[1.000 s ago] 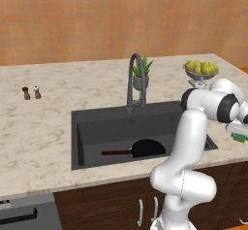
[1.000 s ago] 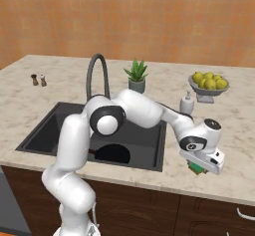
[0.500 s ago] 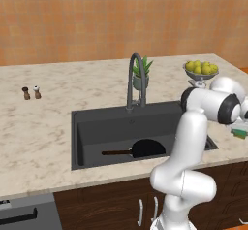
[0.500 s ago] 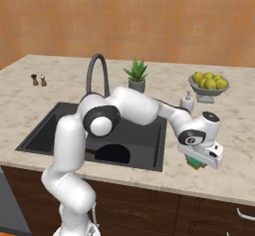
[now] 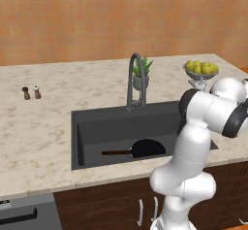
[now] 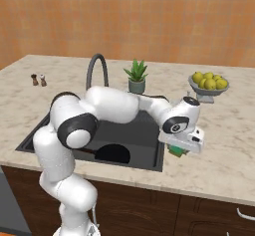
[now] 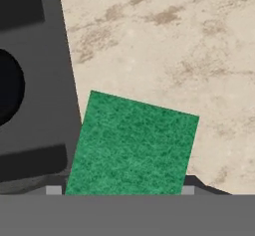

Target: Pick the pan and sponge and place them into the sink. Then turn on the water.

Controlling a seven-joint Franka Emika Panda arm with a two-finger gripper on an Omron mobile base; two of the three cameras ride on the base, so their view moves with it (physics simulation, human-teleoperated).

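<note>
Pincer holding the sponge at the sink's right edge.

In the right base view the pincer (image 6: 180,149) holds the green sponge (image 6: 175,151) in its jaws, lifted above the marble surface (image 6: 219,150) just beside the sink (image 6: 149,130). The hand view shows the sponge (image 7: 132,145) held between the fingers, above the counter beside the sink rim (image 7: 64,80). The pan (image 5: 145,149) lies inside the sink (image 5: 97,127), handle pointing left, below the faucet (image 5: 135,78).
</note>
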